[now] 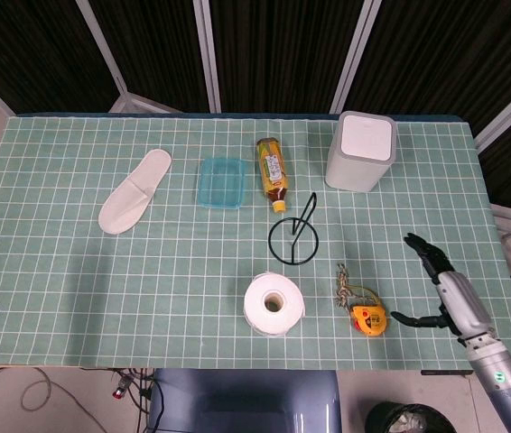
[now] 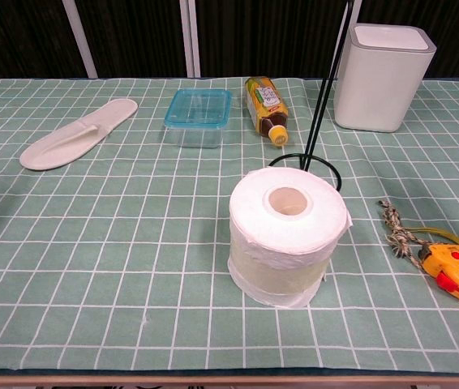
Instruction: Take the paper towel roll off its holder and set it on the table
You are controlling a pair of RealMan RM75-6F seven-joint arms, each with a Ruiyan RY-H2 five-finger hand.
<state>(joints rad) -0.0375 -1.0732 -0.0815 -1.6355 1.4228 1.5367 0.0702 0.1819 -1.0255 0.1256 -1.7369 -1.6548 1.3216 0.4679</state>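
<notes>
The white paper towel roll (image 1: 274, 304) stands upright near the table's front edge, off its black wire holder (image 1: 292, 238); the right hand (image 1: 442, 287), fingers spread and empty, needs only retreat.

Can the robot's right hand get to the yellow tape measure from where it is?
Probably yes. The right hand is open and empty, beside the yellow tape measure near the table's front edge, with only bare cloth between them. The paper towel roll stands on the far side, out of the way.

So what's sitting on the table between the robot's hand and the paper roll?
In the head view, an orange tape measure with a bit of twine beside it lies between the right hand and the paper towel roll. The hand is open, well clear of both.
</notes>
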